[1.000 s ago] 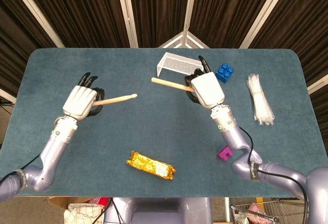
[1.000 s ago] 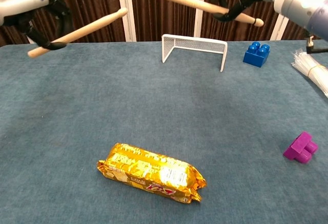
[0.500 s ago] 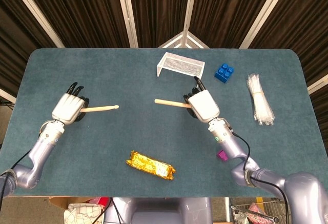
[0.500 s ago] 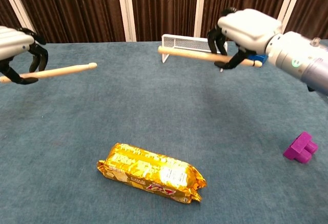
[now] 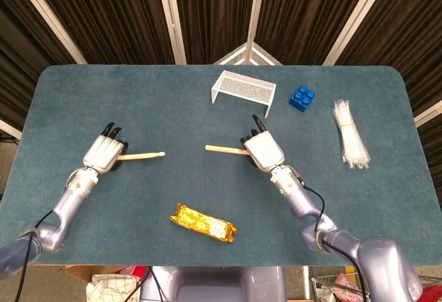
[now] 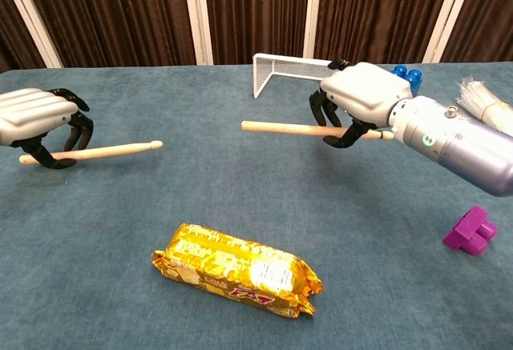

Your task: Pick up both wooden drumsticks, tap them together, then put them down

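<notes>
My left hand (image 5: pixel 103 155) (image 6: pixel 36 116) grips one wooden drumstick (image 5: pixel 143 155) (image 6: pixel 104 152) low over the table's left side, its rounded tip pointing right. My right hand (image 5: pixel 263 149) (image 6: pixel 361 94) holds the second drumstick (image 5: pixel 226 149) (image 6: pixel 284 128) near the table's middle, roughly level, its free end pointing left. The two sticks are apart, with a wide gap between their ends. Both hands hang close to the blue-green tabletop (image 5: pixel 193 184); I cannot tell whether either stick touches the cloth.
A gold snack packet (image 5: pixel 203 222) (image 6: pixel 237 269) lies near the front edge. A white toy goal (image 5: pixel 242 87) (image 6: pixel 298 68) stands at the back. A blue brick (image 5: pixel 302 98), a bundle of white ties (image 5: pixel 349 133) and a purple block (image 6: pixel 473 231) lie to the right.
Both hands have come down toward the table with their drumsticks. The right hand has also drawn back toward me, and the sticks now lie nearly level.
</notes>
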`<state>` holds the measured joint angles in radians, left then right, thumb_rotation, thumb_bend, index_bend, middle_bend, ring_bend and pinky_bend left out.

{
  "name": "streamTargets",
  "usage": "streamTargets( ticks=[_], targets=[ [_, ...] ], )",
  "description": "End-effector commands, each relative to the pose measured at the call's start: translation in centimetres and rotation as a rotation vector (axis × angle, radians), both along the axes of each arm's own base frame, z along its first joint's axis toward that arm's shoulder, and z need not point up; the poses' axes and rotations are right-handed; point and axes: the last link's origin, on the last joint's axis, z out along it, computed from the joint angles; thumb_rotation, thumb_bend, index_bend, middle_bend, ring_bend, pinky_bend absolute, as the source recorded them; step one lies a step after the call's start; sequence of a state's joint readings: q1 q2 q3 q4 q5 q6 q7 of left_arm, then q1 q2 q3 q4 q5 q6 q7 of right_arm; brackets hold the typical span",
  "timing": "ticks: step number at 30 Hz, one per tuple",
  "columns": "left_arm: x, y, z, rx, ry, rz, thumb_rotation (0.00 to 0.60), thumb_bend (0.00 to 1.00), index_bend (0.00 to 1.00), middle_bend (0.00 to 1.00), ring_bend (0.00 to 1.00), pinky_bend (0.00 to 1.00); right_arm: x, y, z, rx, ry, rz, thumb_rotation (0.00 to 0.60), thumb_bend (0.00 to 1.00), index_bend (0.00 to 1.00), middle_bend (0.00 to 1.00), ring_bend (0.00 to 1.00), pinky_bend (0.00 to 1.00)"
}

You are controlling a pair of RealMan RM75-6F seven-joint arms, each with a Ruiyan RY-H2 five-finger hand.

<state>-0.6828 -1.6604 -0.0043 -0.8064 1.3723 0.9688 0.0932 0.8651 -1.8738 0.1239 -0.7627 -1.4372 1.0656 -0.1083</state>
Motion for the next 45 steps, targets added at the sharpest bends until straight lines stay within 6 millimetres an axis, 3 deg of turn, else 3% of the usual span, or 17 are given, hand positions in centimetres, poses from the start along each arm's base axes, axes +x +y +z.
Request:
streamTargets(
  ticks=[1, 15, 29, 34, 38, 45],
  targets=[
    [-0.1, 0.2, -0.4, -0.003, 0.008, 0.002, 0.6, 0.5, 0.62, 0.59, 0.13, 0.03, 0.1, -0.6, -0.3, -0.005, -0.002, -0.006, 0.6, 0.59, 0.81, 0.65, 0.4, 0.01],
    [-0.5, 1.3, -0.6, 0.009, 0.049, 0.019, 0.6, 0.49, 0.6, 0.58, 0.12, 0.03, -1.5, -2.0, 0.2, -0.025, -0.005, -0.05, 0.6, 0.59, 0.81, 0.65, 0.4, 0.01],
    [-0.7, 1.4, 0.0, 0.002, 0.05, 0.059, 0.6, 0.46, 0.42, 0.48, 0.07, 0.03, -2.5, -2.1, 0.5, -0.03, -0.002, -0.068, 0.6, 0.59, 0.81, 0.65, 0.4, 0.01],
    [-0.7, 1.5, 0.6, -0.008, 0.051, 0.086, 0.6, 0.46, 0.38, 0.4, 0.02, 0.01, -2.7, -2.1, 0.6, -0.033, -0.005, -0.077, 0.6, 0.59, 0.81, 0.65, 0.4, 0.01],
    [-0.7, 1.4, 1.4, -0.013, 0.069, 0.095, 0.6, 0.45, 0.27, 0.26, 0.0, 0.0, -3.0, -2.1, 0.6, -0.035, -0.004, -0.083, 0.6, 0.59, 0.81, 0.65, 0.4, 0.01],
    [0.8, 1.2, 4.9, 0.035, -0.04, 0.109, 0.6, 0.45, 0.18, 0.16, 0.0, 0.0, -3.6, -2.4, 0.8, -0.057, 0.061, -0.061, 0.6, 0.59, 0.81, 0.65, 0.4, 0.01]
  ],
)
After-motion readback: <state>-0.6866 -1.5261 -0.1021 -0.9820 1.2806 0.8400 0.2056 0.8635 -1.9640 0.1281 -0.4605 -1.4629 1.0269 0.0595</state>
